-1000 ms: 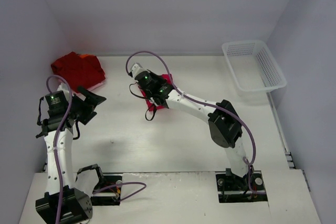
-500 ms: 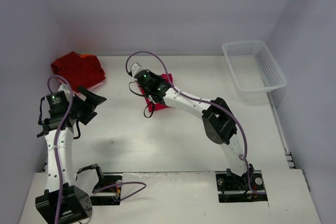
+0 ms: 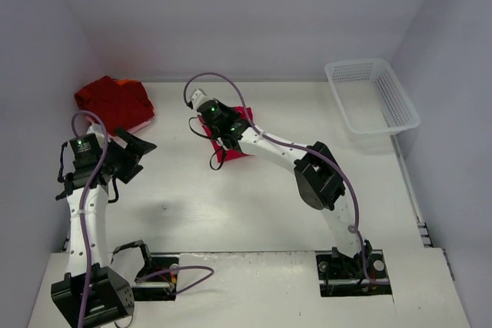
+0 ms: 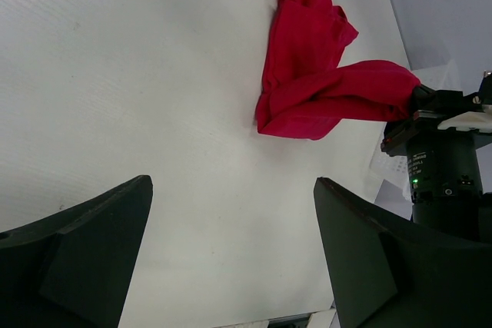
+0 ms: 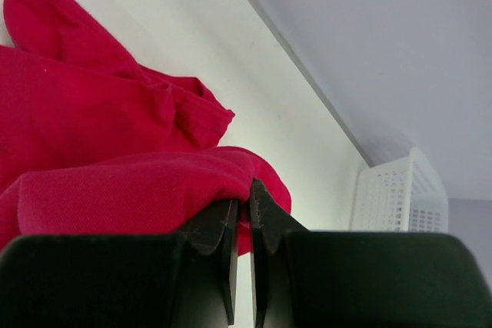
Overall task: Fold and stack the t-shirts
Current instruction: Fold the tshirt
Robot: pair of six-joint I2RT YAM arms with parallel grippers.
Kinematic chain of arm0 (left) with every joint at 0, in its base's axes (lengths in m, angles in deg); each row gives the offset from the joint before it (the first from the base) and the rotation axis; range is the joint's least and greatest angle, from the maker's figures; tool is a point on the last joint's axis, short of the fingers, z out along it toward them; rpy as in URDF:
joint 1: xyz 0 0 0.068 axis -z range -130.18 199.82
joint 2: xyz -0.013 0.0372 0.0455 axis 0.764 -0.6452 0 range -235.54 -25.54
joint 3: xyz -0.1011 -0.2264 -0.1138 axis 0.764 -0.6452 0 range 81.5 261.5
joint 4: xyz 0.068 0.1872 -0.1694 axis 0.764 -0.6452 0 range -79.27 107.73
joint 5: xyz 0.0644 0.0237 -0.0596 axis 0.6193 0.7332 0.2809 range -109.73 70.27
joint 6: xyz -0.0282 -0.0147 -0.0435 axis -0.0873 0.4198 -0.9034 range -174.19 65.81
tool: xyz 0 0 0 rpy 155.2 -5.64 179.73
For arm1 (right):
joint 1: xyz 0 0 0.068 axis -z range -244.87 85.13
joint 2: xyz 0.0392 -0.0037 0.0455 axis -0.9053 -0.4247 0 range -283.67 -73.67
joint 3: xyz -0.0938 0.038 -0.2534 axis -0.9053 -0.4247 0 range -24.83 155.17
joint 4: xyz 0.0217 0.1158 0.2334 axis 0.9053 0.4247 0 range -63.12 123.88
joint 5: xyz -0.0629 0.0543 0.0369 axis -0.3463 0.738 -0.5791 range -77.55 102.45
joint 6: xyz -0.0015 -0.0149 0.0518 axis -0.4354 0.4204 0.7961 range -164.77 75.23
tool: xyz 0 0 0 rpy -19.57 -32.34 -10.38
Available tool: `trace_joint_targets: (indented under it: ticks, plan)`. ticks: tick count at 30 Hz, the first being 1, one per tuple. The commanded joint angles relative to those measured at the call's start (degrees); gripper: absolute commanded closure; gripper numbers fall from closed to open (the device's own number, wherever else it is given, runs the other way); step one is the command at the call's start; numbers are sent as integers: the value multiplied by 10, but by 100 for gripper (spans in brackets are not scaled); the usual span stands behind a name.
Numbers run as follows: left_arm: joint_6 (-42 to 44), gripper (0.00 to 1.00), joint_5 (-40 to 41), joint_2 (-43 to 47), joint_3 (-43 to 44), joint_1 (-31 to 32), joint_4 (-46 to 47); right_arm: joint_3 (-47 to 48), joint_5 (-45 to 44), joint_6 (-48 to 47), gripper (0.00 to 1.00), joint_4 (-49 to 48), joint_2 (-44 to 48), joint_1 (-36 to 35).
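White tabletop point(image 3: 231, 205), pale grey walls on three sides. At the far left the folded t-shirts point(image 3: 114, 101) lie where they lay a second ago. The left gripper point(image 4: 232, 183) hovers nearby, jaws wide and empty. At centre the right gripper point(image 5: 244, 190), clenched on a fold of the bright red t-shirt point(image 4: 304, 51), has drawn slightly leftward, its elbow following. From above, its arm hides much of that shirt. A white mesh basket point(image 3: 373, 96) sits far right.

Pale lavender walls point(image 3: 231, 13) enclose a white table point(image 3: 231, 205) — evenly, softly lit.
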Motion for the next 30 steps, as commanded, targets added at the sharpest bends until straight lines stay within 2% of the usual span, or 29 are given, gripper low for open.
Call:
trace_joint_targets:
  ticks: [1, 12, 26, 27, 29, 30]
  plan:
    - [9, 19, -1, -1, 5, -4, 38, 42, -10, -6, 100, -53, 2, 9]
    - [9, 19, -5, -9, 6, -4, 42, 79, -3, -5, 100, -62, -27, 17]
    - [12, 19, -2, -15, 0, -4, 48, 69, -1, -6, 100, -120, -58, 27]
    - [12, 19, -3, -15, 0, -4, 48, 63, 0, -9, 99, -137, -62, 28]
    - [12, 19, -4, -16, -3, -4, 55, 48, -16, -32, 85, -197, -81, 29]
    - [12, 19, -4, -18, -3, -4, 56, 48, -15, -32, 85, -197, -85, 30]
